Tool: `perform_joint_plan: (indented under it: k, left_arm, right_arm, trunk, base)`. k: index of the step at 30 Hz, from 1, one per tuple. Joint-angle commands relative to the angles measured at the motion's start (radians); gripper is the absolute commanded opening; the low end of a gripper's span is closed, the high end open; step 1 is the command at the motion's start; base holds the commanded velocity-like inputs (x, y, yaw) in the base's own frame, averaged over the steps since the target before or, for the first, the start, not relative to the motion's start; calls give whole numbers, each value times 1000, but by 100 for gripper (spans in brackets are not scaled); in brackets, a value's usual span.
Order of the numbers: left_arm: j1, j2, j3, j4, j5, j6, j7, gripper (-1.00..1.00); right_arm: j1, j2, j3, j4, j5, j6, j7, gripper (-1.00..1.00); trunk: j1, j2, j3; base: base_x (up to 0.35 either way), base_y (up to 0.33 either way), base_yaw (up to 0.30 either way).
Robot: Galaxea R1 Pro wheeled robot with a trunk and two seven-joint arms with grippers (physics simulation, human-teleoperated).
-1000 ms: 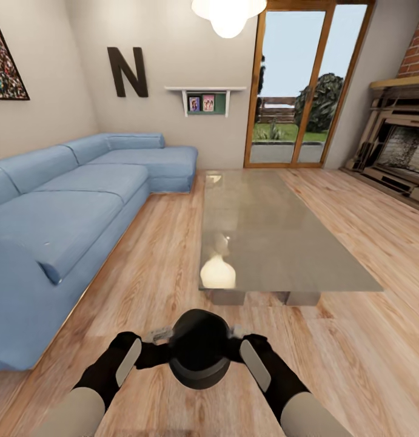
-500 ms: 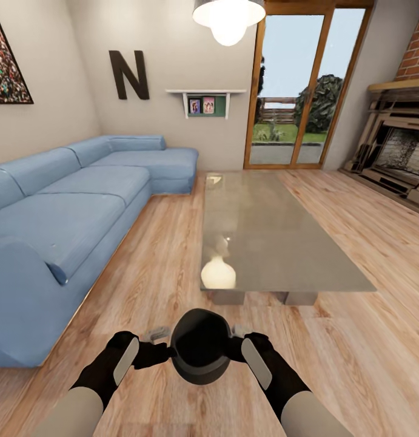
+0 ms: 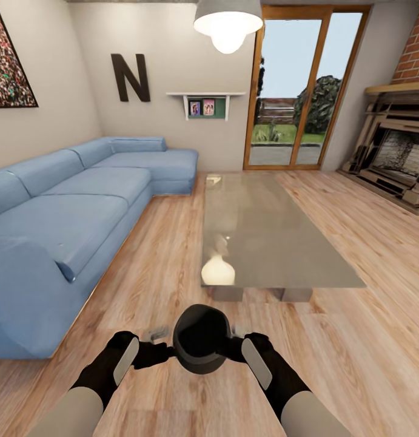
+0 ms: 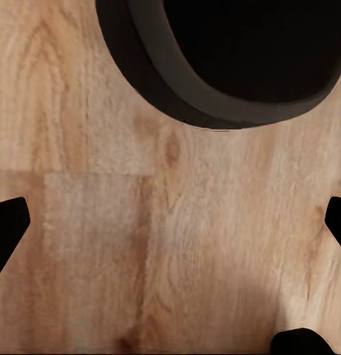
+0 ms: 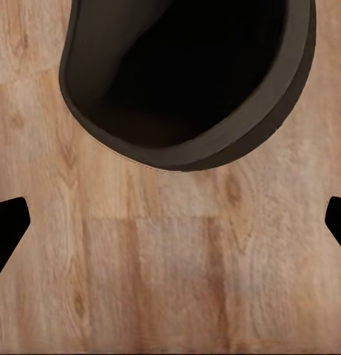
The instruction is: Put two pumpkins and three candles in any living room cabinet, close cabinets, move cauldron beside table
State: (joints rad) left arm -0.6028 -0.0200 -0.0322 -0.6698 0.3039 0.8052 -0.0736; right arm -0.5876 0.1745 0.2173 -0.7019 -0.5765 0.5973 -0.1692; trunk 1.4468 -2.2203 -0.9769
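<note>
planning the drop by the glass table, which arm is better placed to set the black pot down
Neither alone: the round matte-black cauldron stands on the floor just ahead of the open left gripper and right gripper, centred, short of the glossy glass-topped coffee table. Lifting it likely needs both together.

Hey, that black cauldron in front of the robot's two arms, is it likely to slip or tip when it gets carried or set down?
The cauldron looks rigid and matte, so probably not slick. Its belly bulges, so pressing from both sides could let it slide if pressure eases. Its low, wide form suggests it would sit steady on the floor rather than tip.
</note>
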Motion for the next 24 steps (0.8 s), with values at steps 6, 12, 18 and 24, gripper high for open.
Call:
perform_joint_plan:
  k: [6, 12, 18, 24]
  left_arm:
    - [0, 0, 0, 0, 0, 0, 0, 100]
    - [0, 0, 0, 0, 0, -1, 0, 100]
    - [0, 0, 0, 0, -1, -1, 0, 100]
    - [1, 0, 0, 0, -2, -1, 0, 100]
  right_arm:
    - [0, 0, -2, 1, -6, -3, -1, 100]
    - [0, 0, -3, 2, -10, 0, -14, 100]
    - [0, 0, -3, 2, -10, -1, -16, 100]
    - [0, 0, -3, 1, -9, 0, -17, 100]
  trunk:
    - [-23, 42, 19]
    - [-46, 84, 38]
    - [-69, 126, 56]
    - [-92, 168, 75]
  base:
    - [-314, 0, 0]
    - [-316, 0, 0]
    - [-316, 0, 0]
    - [-309, 0, 0]
